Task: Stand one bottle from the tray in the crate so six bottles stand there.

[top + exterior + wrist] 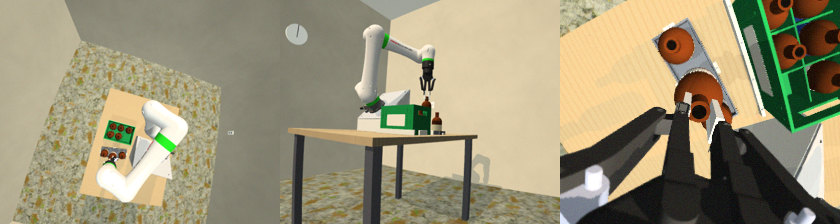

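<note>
My gripper (698, 106) is shut on the neck of a brown bottle (698, 92) and holds it upright over the grey tray (113, 150). In the side view the held bottle (426, 104) hangs higher than the bottle (436, 123) standing on the tray, and its lower part is hidden behind the green crate (405, 119). Two other bottles stand on the tray, one at each end (104, 153) (122, 155). The crate (117, 130) holds several bottles, and one corner cell (126, 138) near the tray is empty.
The arm's white base block (143, 154) stands right of the tray and crate. The tray lies close to the crate's long side. The table edge (423, 138) is near the tray.
</note>
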